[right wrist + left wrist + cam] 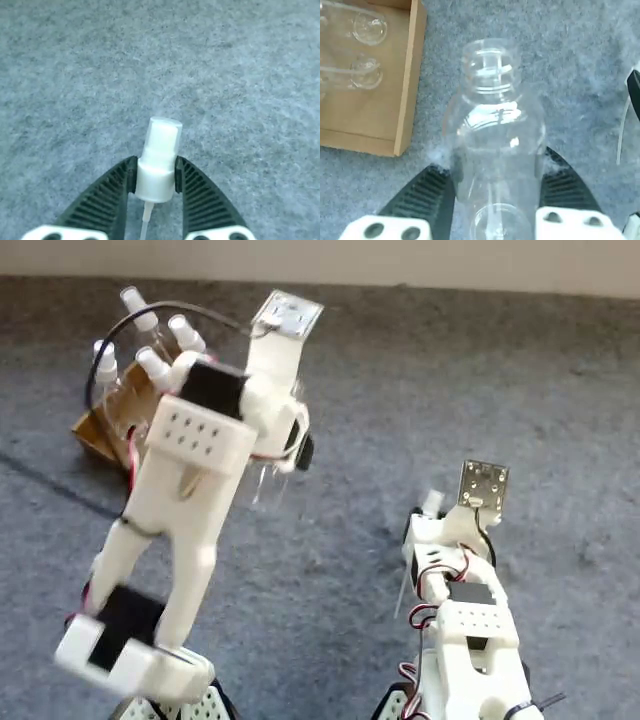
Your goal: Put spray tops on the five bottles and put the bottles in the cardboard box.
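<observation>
While one bottle lacks its top, step in hand: judged to be joining the last top to the last bottle.
Right gripper (155, 169): near right part of the table (520, 370); fingers pinch the spray top by its collar.
Spray top (159, 155): white, nozzle end pointing away from the claw, tube (145, 220) trailing back between the fingers; probably gripped this way for feeding into a neck.
Left gripper (495, 165): farther in, left of the middle, raised; fingers pressed on the open bottle's lower body.
Open bottle (492, 130): clear, uncapped; the low grip leaves neck and threads free for the top.
Cardboard box (407, 75): far left corner, just beside the held bottle, so the carry looks short.
Capped bottles (150, 340): four in the box, side by side, white tops on.
</observation>
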Robot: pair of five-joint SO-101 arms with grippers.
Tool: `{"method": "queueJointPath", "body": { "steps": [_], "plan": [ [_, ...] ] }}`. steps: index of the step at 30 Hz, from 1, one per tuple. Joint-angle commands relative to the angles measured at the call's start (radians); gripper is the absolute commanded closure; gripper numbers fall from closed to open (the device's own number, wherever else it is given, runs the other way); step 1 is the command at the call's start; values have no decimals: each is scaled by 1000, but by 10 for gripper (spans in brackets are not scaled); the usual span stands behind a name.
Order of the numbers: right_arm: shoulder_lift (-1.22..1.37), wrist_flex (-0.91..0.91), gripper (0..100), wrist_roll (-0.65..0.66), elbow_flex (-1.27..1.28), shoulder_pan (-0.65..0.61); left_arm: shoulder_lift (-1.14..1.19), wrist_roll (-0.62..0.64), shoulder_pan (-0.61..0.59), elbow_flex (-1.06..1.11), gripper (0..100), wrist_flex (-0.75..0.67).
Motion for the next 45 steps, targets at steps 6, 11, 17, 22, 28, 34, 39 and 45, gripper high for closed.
{"method": "queueJointPath", "body": {
  "steps": [6, 11, 17, 22, 28, 34, 39, 45],
  "plan": [
    [-15, -19, 985, -9, -44, -18, -484, -201, 2, 473, 927, -46],
    [-15, -19, 985, -9, -105, -70, -690, -236, 1, 751, 927, -296],
    [-15, -19, 985, -9, -186, -143, -869, -235, -4, 1090, 927, -629],
    [-15, -19, 985, -11, -294, -177, -954, -232, 2, 1317, 928, -888],
    [-15, -19, 985, -147, -456, -185, -1021, -232, 104, 1537, 927, -1174],
    [-15, -19, 985, -126, -564, -260, -1096, -230, 242, 1758, 930, -1478],
    [-15, -18, 985, -127, -641, -269, -1139, -230, 269, 1787, 930, -1513],
    [-15, -18, 985, -124, -716, -268, -1141, -230, 265, 1814, 930, -1517]
  ]
}}
